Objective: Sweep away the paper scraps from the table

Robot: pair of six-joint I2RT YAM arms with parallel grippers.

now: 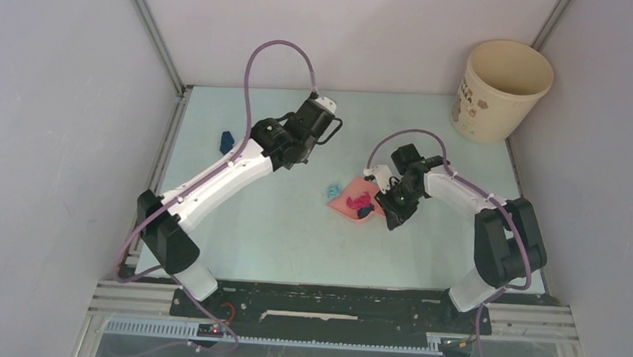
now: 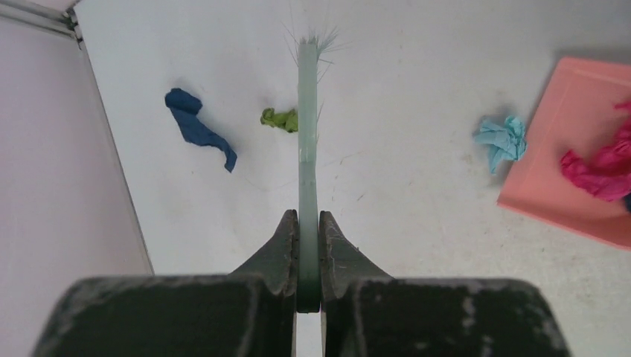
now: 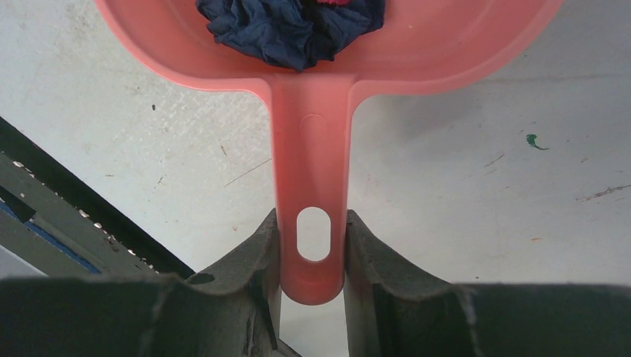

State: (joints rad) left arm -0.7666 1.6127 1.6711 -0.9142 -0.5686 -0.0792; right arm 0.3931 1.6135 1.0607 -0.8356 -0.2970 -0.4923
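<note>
The left tool (image 2: 308,249) was clamped on the brush (image 2: 307,111) and the right tool (image 3: 312,245) on the dustpan (image 3: 312,149) handle; the scraps (image 2: 197,128), some on the bench (image 2: 417,97), some in the dustpan, looked light and soft, better pushed than pinched.

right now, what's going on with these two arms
The left hand grips a green brush, and the right hand holds a pink dustpan by its handle. Some paper scraps sit in the pan; a dark blue scrap, a green scrap and a teal scrap lie loose on the table.
</note>
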